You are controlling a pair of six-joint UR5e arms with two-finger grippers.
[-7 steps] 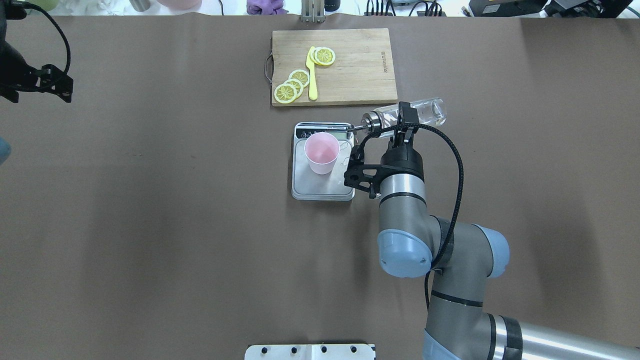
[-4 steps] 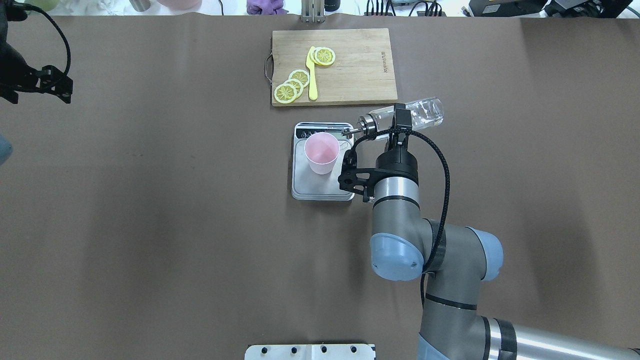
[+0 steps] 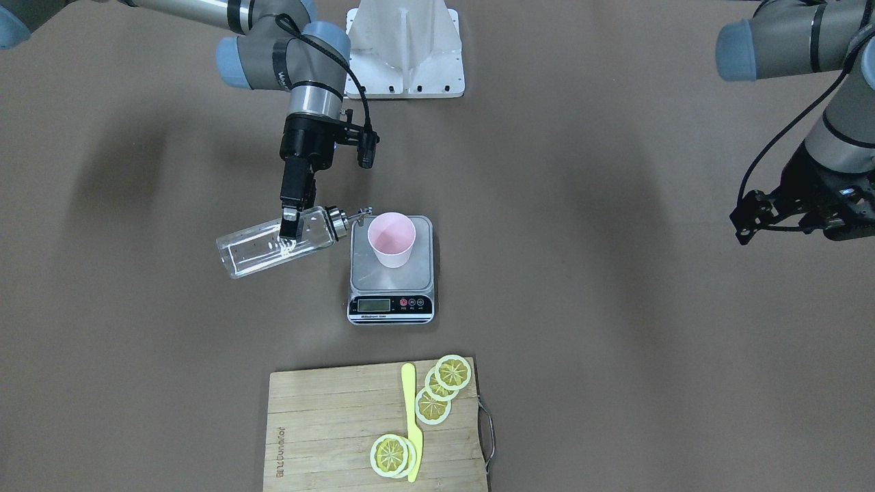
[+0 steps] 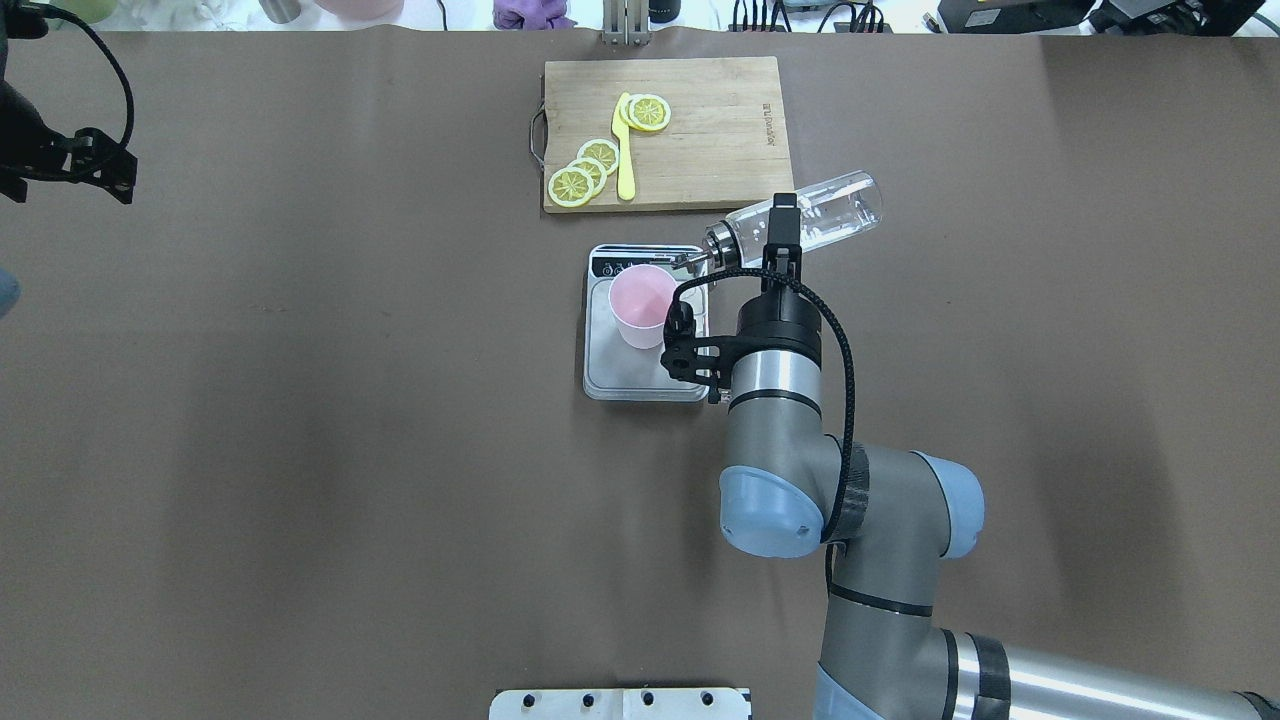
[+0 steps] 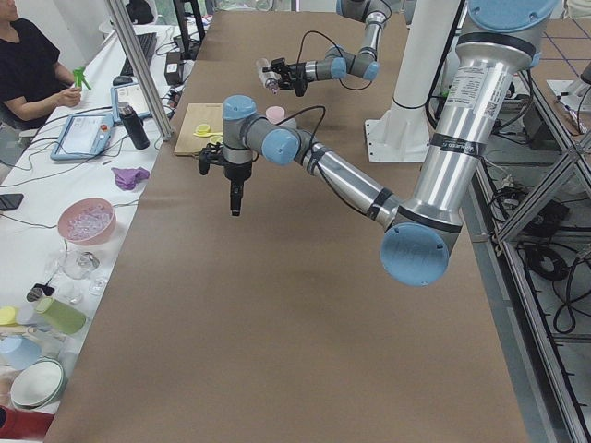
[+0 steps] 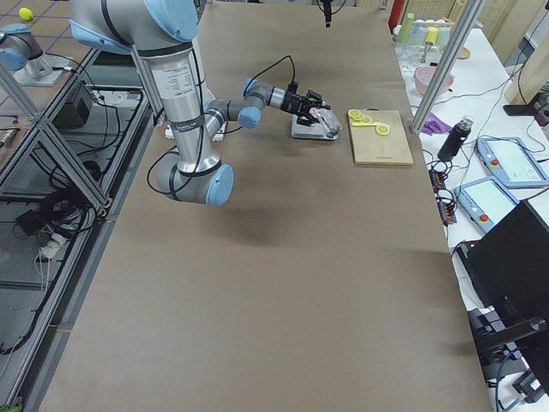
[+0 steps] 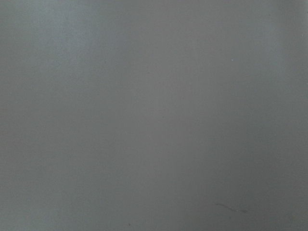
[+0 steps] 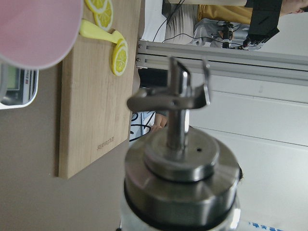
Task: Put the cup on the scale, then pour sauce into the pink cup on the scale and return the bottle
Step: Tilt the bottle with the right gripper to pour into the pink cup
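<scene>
Now, far to the left of the scale [image 4: 640, 382], the left gripper [image 5: 235, 197] hangs over bare table. It is wide open. It has no job in this step.

The cup [image 4: 642, 305] stands upright on the scale, near the middle of the silver plate. So the first part of the task looks done.

Just by the cup's rim, on the scale's right back side, is the spout [image 4: 690, 260]. It does not look fully over the cup's mouth, and no sauce [image 4: 845, 212] can be seen coming out.

To the right of the scale, the bottle [image 4: 825, 216] lies almost flat in the air. The right gripper [image 4: 783, 228] is clamped around its glass body, near the neck.

To pour well, the right arm should bring the spout over the middle of the cup first. Then it should tip the bottle slowly, so the sauce lands inside and not on the scale. It should not bump the cup, which looks light and could fall over.
</scene>
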